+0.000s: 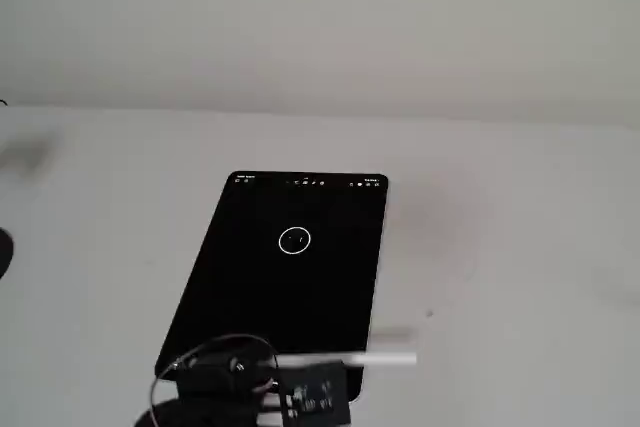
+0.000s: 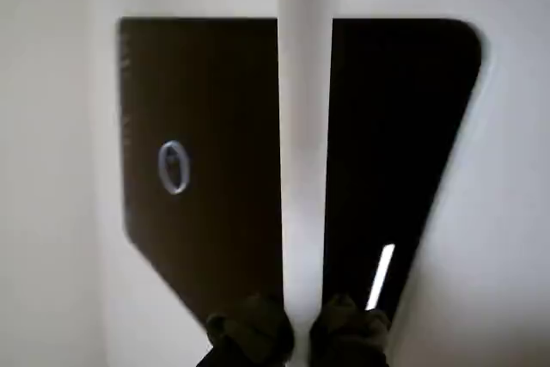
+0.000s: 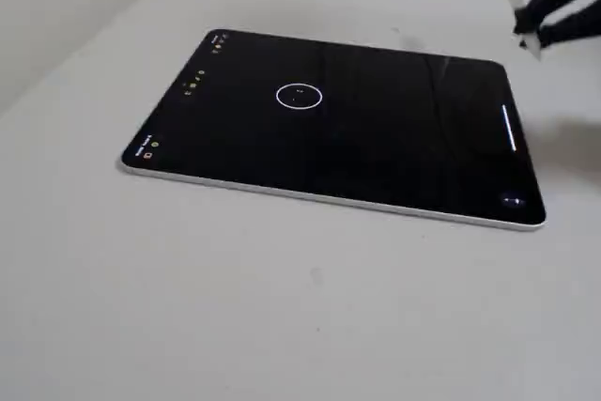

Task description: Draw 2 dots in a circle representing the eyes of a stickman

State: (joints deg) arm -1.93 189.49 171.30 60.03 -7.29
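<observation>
A black tablet (image 1: 250, 287) lies flat on the white table. On its screen is the circle (image 1: 294, 240), a thin white ring, also seen in another fixed view (image 3: 300, 96) and blurred in the wrist view (image 2: 174, 167). Inside the ring are the dots (image 3: 299, 93), faint whitish specks. My gripper (image 2: 296, 333) is shut on a white stylus (image 2: 305, 152). In a fixed view the gripper (image 1: 300, 372) sits at the tablet's near edge and the stylus (image 1: 380, 358) points right, well away from the ring. The stylus tip is off the screen.
Small white icons (image 1: 310, 183) run along the tablet's far edge. A bright white bar (image 3: 510, 129) shows on the screen's right side. A wall (image 1: 320, 27) rises behind the table, and a dark object (image 1: 4, 252) sits at the left edge.
</observation>
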